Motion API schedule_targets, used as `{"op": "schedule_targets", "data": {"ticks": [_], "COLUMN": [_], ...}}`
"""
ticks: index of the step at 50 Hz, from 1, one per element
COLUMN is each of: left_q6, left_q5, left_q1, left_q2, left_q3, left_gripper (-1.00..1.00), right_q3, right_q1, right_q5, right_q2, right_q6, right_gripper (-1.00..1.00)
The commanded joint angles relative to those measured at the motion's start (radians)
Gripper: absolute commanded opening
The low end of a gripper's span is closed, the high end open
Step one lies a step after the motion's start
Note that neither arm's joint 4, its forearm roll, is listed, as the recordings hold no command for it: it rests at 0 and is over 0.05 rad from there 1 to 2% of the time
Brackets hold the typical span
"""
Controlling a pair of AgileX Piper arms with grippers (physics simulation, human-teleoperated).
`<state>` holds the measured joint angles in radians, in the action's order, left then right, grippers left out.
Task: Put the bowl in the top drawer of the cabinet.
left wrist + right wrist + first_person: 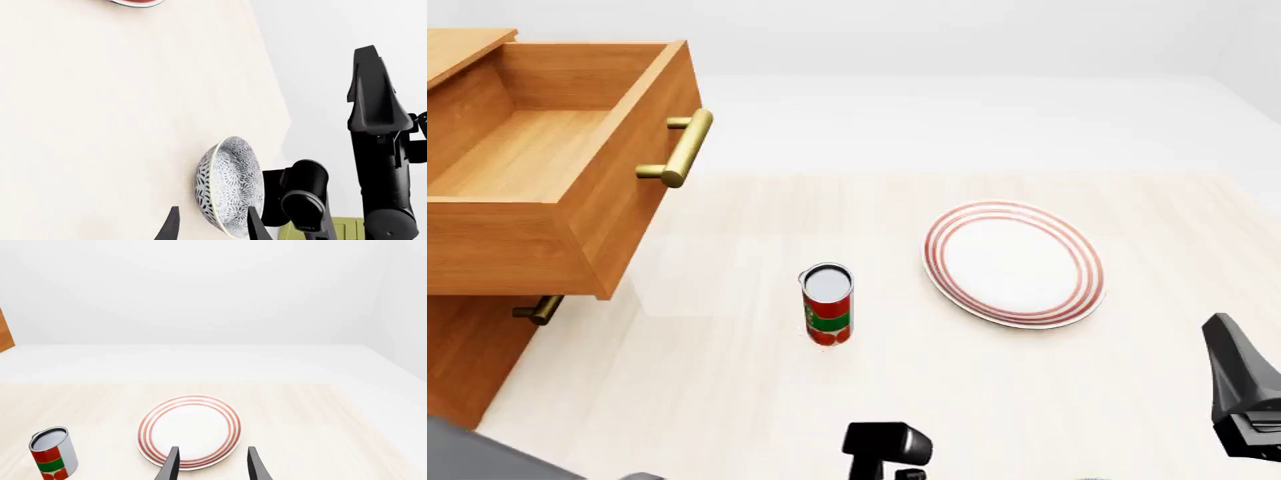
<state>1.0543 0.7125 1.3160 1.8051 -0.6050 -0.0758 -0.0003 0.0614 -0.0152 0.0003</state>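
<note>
Nearest, in the left wrist view, the patterned bowl (229, 186) is seen resting on the pale bench (100, 125) just ahead of the left gripper (212, 227), whose jaws are spread apart w/ nothing held. The right gripper (212, 465) is likewise released, aimed at the red-ringed plate (189, 431). Left arm is judged nearer. Farther off: tomato can (827, 304), then the top drawer (554, 165), pulled open, on the cabinet (474, 340).
</note>
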Motion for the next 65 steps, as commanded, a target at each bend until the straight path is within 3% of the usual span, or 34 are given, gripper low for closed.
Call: {"op": "schedule_targets", "data": {"ticks": [1, 65], "left_q6": [0.003, 0.022], "left_q5": [-0.009, -0.008], "left_q1": [0.008, 0.045], "left_q2": [0.019, 0.170], "left_q3": [-0.023, -0.144], "left_gripper": [1.00, 1.00], "right_q3": [0.000, 0.000], "right_q1": [0.000, 0.000], "right_q5": [-0.003, 0.003], "right_q2": [-0.003, 0.003], "right_q6": [0.000, 0.000], "right_gripper": [1.00, 1.00]}}
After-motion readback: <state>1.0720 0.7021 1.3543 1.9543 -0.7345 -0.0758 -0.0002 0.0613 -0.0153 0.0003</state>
